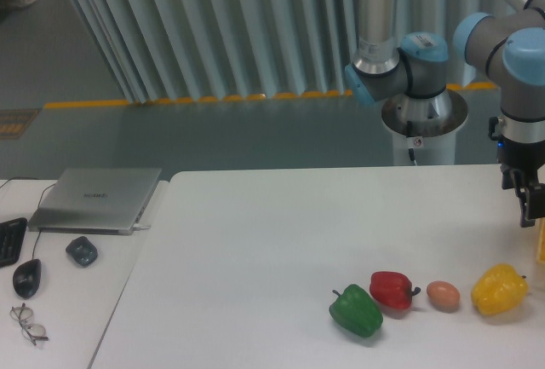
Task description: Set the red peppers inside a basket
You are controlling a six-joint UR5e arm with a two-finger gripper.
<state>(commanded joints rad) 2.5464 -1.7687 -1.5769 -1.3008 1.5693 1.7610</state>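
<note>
White table (255,241) carries a red pepper (392,289) well to the left of and below the fingers (532,205), between a green pepper (356,310) and an egg-like object (443,295). Beside the fingers, a yellow basket (541,243) strip. The fingers are fully open.

Glossy red pepper (392,289) lies on its side; yellow-orange basket (541,241) at right edge
</note>
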